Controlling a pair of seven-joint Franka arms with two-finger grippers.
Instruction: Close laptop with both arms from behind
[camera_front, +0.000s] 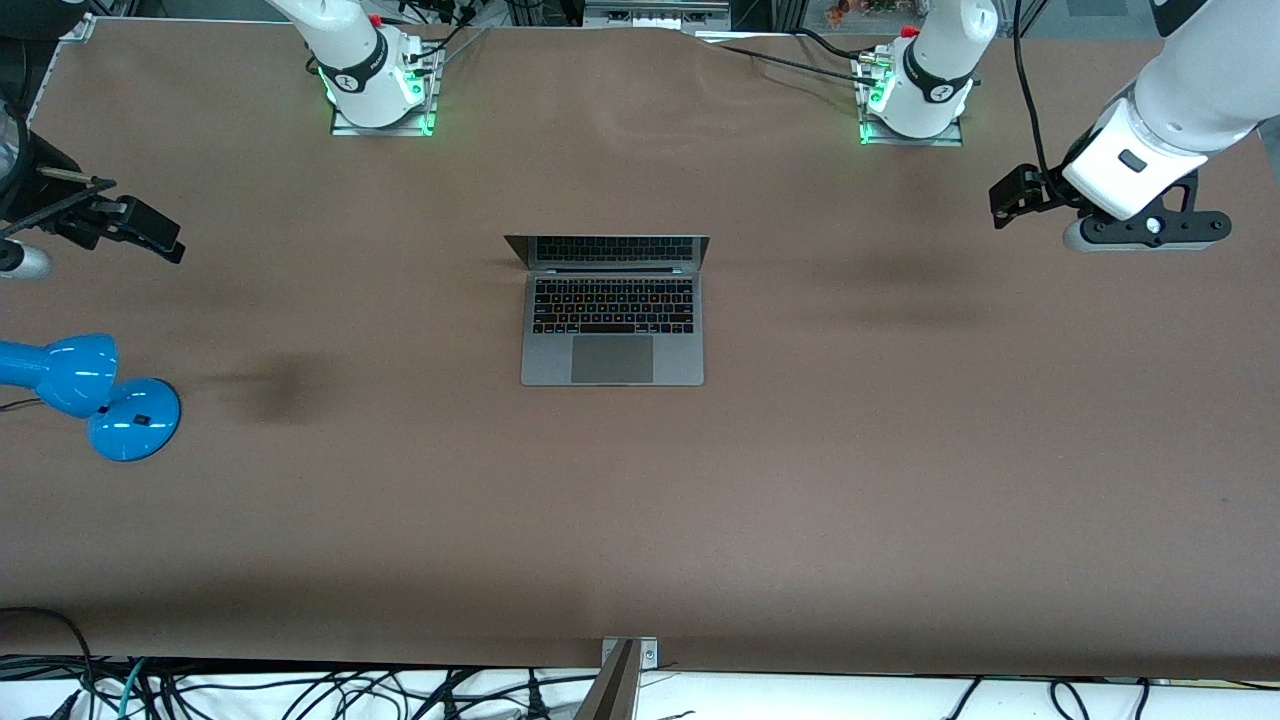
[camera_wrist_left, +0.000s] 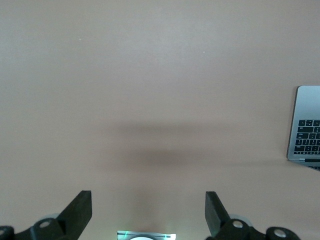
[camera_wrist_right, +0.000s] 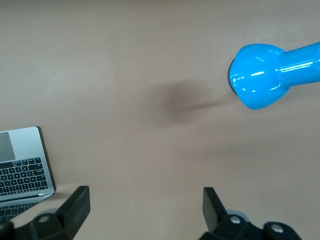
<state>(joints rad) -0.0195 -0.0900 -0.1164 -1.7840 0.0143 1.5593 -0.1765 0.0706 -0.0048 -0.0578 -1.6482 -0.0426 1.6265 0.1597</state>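
**Open laptop in the middle, both grippers up at the table's ends**

From the front camera, the laptop (camera_front: 612, 318) sits on the brown table (camera_front: 900, 480), about midway between the two arm bases and a bit nearer to the camera than they are. Its lid stands up, and the black keys and the big trackpad face the camera. The left gripper (camera_front: 1010, 196) hangs in the air over the left arm's end of the table, well apart from the laptop. The right gripper (camera_front: 150, 232) hangs over the right arm's end of the table, also well apart from the laptop. A blue lamp (camera_front: 85, 393) stands on the table at the right arm's end, nearer to the camera than the spot under the right gripper. From this camera I cannot tell how wide either gripper is.

In the left wrist view, the left gripper's two black fingers (camera_wrist_left: 80, 212) are spread wide apart. Nothing is between them, only the table and the edge of an arm's metal base below. One corner of the laptop (camera_wrist_left: 306, 125) shows off to the outer side of one finger, not between the fingers and not touching them.

In the right wrist view, the right gripper's fingers (camera_wrist_right: 77, 207) are spread wide too, and they hold nothing. The laptop's (camera_wrist_right: 22, 167) corner, with keys and a bit of trackpad, lies just outside one finger. The blue lamp's round head (camera_wrist_right: 257, 75) is out ahead of the other finger, well apart from it.
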